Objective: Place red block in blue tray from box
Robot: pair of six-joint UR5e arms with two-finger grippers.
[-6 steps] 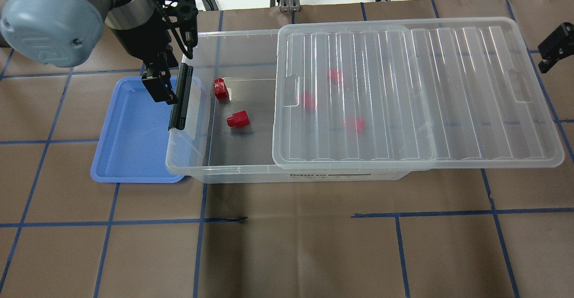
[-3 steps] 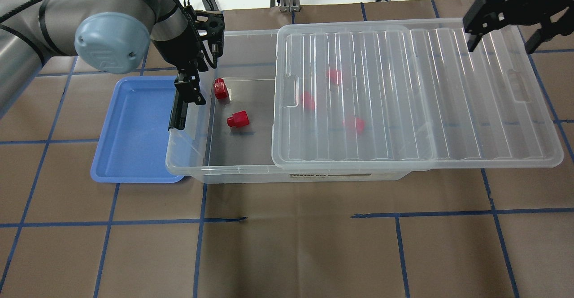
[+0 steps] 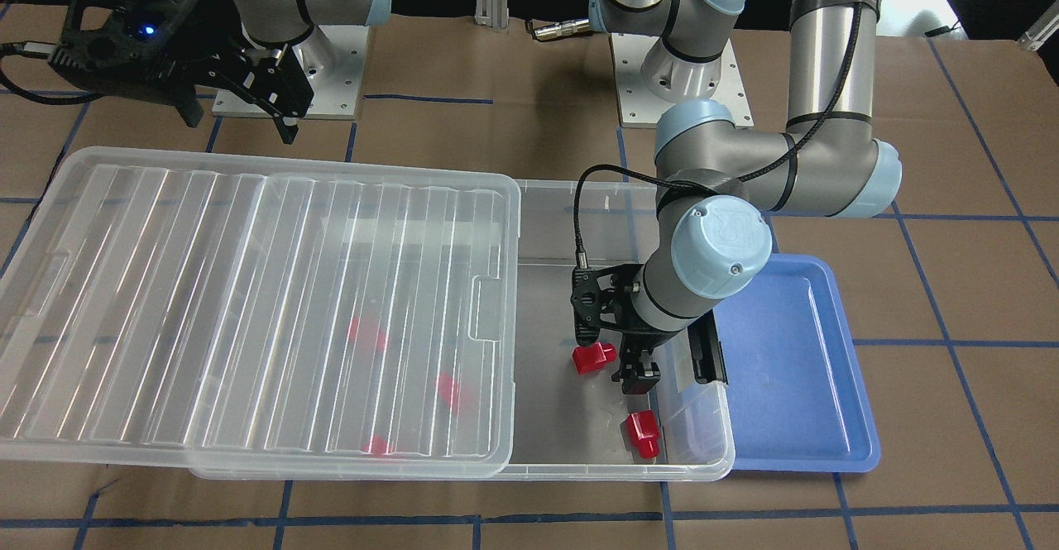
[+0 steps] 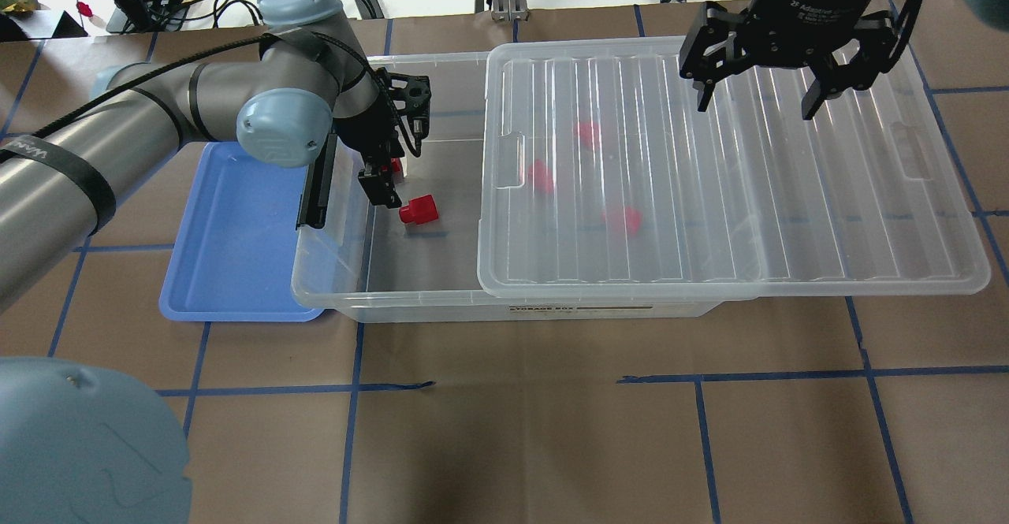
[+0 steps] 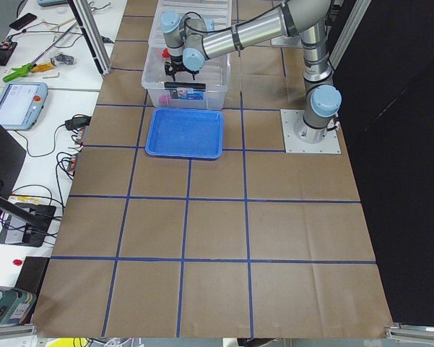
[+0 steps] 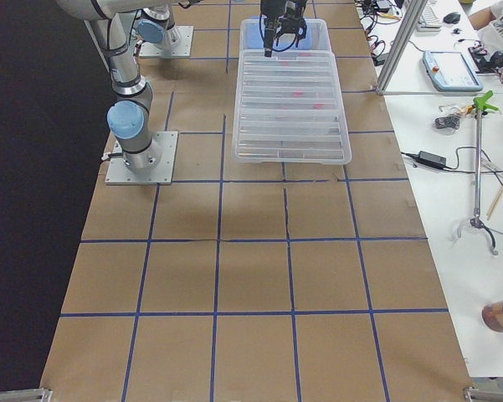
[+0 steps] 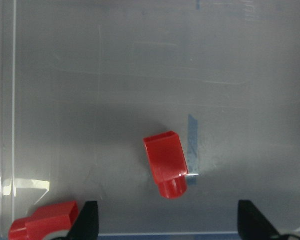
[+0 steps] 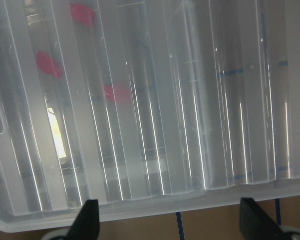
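While the tray (image 4: 228,272) at 9 o'clock of the box (image 4: 410,303) held nothing, the left gripper (image 7: 169,221), jaws apart, hovered over a block (image 7: 164,162) on the box floor; grasping, carrying and placing remained.

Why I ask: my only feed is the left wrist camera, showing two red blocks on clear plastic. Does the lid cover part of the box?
Observer: Yes, the lid covers most of the box; only the end under your camera is open.
Operator: Any more blocks?
Observer: Three more red blocks show dimly under the lid.
Operator: Where's the tray?
Observer: The blue tray lies just outside that open end, on the robot's left.
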